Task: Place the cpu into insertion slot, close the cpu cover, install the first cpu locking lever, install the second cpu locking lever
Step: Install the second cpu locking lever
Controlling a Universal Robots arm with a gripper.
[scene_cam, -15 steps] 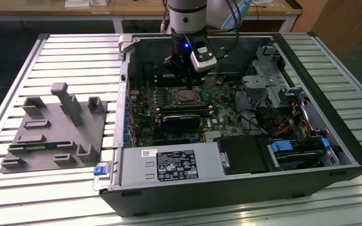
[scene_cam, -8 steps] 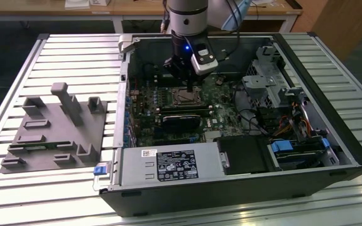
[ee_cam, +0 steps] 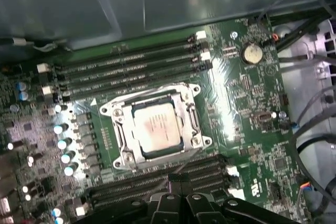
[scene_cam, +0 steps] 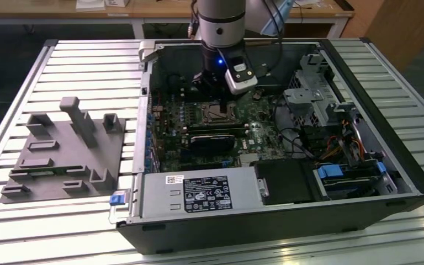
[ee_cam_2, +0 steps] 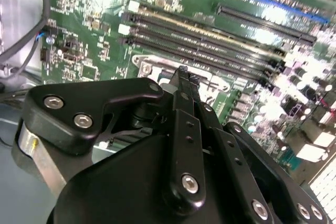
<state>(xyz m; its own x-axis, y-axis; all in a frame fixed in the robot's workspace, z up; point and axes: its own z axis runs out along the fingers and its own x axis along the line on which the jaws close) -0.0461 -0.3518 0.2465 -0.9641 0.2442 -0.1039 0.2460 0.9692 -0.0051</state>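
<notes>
Chip (ee_cam: 156, 128) sits flat in its socket (ee_cam: 153, 157) on the green board (ee_cam: 247, 108), with the silver cover (ee_cam: 185, 113) lying down around it, metal top showing through the window. From my remote seat I see the hand (ee_cam: 177, 184) hanging close above the board, just beside one edge of that frame, fingertips drawn narrow together and carrying nothing. In the exterior view the hand (scene_cam: 210, 87) hangs inside the open computer case (scene_cam: 271, 221) on the bench (scene_cam: 86, 66).

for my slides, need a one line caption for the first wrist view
The cpu sits in the socket with the cpu cover closed around it, the gripper poised at its edge.
</notes>
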